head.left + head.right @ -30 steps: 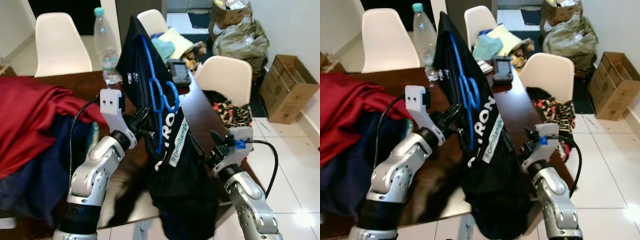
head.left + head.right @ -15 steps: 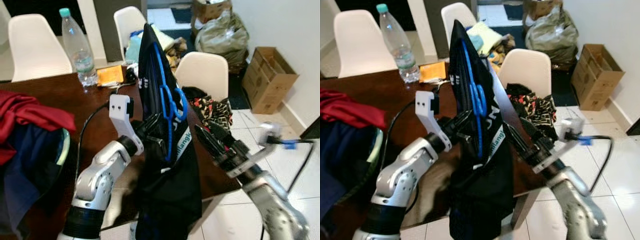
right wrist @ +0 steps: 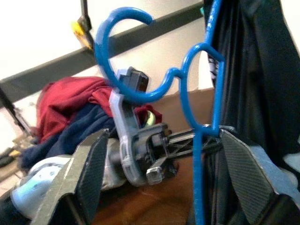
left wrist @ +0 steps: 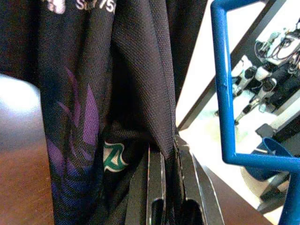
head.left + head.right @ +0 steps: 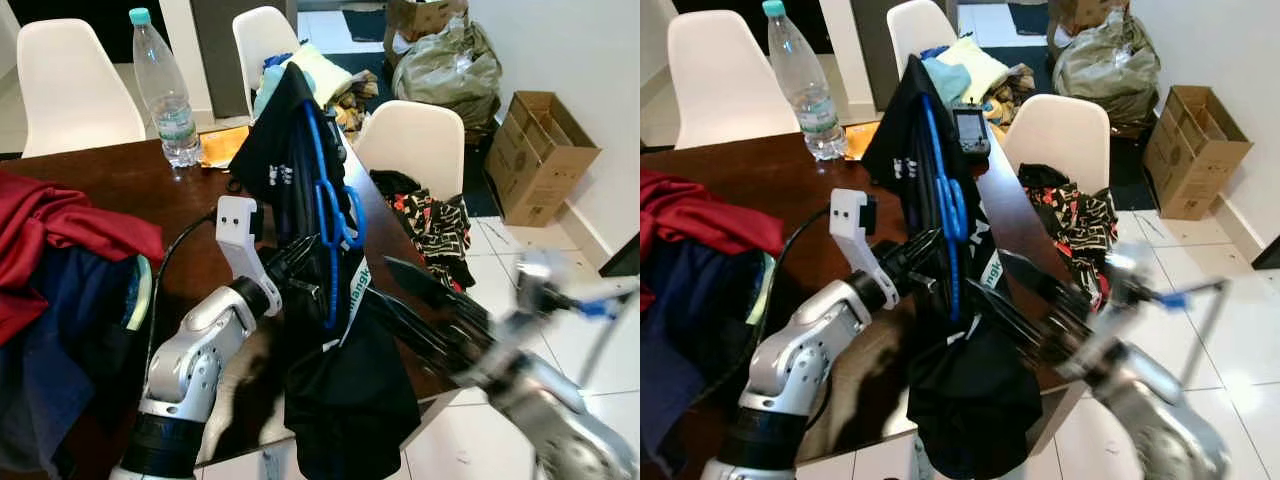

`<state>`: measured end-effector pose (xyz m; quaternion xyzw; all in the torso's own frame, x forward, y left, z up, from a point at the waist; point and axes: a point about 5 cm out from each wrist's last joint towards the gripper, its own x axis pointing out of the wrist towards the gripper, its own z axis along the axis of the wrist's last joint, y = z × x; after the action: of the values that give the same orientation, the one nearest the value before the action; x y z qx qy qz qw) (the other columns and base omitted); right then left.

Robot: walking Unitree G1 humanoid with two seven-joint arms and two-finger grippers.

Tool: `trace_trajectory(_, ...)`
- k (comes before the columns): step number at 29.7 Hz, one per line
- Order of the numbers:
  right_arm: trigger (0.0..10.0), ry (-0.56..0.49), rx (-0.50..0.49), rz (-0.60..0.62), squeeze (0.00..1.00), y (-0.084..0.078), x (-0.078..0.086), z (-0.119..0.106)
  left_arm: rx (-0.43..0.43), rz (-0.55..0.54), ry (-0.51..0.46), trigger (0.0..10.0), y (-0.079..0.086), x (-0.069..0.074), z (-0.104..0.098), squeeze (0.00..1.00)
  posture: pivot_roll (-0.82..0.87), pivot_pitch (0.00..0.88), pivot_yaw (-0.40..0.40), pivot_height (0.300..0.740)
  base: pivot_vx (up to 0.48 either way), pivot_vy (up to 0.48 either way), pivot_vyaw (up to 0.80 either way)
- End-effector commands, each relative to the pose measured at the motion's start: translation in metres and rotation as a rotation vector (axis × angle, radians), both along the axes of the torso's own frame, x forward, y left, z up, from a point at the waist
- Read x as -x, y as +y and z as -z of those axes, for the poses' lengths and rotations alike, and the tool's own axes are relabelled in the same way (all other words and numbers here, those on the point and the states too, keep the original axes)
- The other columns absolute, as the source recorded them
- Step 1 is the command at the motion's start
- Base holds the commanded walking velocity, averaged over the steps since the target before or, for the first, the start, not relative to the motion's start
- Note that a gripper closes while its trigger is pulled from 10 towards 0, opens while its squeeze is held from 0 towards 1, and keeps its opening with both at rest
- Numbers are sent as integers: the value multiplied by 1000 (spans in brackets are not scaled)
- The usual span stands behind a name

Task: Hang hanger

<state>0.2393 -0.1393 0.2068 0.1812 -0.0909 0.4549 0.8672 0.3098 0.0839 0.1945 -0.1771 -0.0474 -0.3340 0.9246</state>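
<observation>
A blue hanger (image 5: 330, 215) carries a black shirt (image 5: 295, 160) with white lettering, held upright above the dark table (image 5: 130, 185). My left gripper (image 5: 300, 262) is shut on the shirt's fabric just below the hanger's hook; in the left wrist view the fingers (image 4: 154, 187) pinch black cloth beside the blue wire (image 4: 224, 84). To the right of the shirt, my right gripper (image 5: 378, 280) is blurred, open, and points at it. In the right wrist view the right fingers (image 3: 89, 168) stand wide apart on either side of the hanger's hook (image 3: 124, 51).
A water bottle (image 5: 163, 90) and an orange item (image 5: 222, 145) stand at the table's far side. Red and navy clothes (image 5: 60, 240) are heaped on the left. White chairs (image 5: 425, 150) ring the table; one holds patterned cloth (image 5: 430, 215). A cardboard box (image 5: 535, 150) sits by the right wall.
The camera has shifted. My right arm has swung in toward the shirt and is now motion-blurred. The left gripper keeps its hold on the shirt and hanger.
</observation>
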Motion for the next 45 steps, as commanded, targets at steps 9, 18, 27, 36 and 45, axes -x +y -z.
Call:
trace_trajectory(9, 10000, 38, 44, 84, 0, 28, -15, 0, 10, 46, -6, 10000, -6, 6, 2, 0, 14, 179, 42, 740, 0, 0, 0)
trace_trajectory(18, 10000, 27, 82, 201, 0, 33, -27, -1, 6, 56, -12, 10000, -8, 7, 2, 0, 14, 179, 42, 740, 0, 0, 0)
trace_trajectory(27, 0, 20, 135, 430, 0, 38, -44, 0, 7, 89, -21, 10000, -14, 11, 0, 0, 18, 181, 45, 740, 0, 0, 0)
trace_trajectory(36, 0, 22, 182, 486, 0, 33, -47, 3, -22, 70, -44, 10000, -11, 10, 0, 0, 17, 183, 43, 740, 0, 0, 0)
trace_trajectory(45, 0, 25, 184, 533, 0, 24, -49, 5, -63, 58, -65, 10000, -5, 10, 3, 1000, 15, 184, 44, 740, 0, 0, 0)
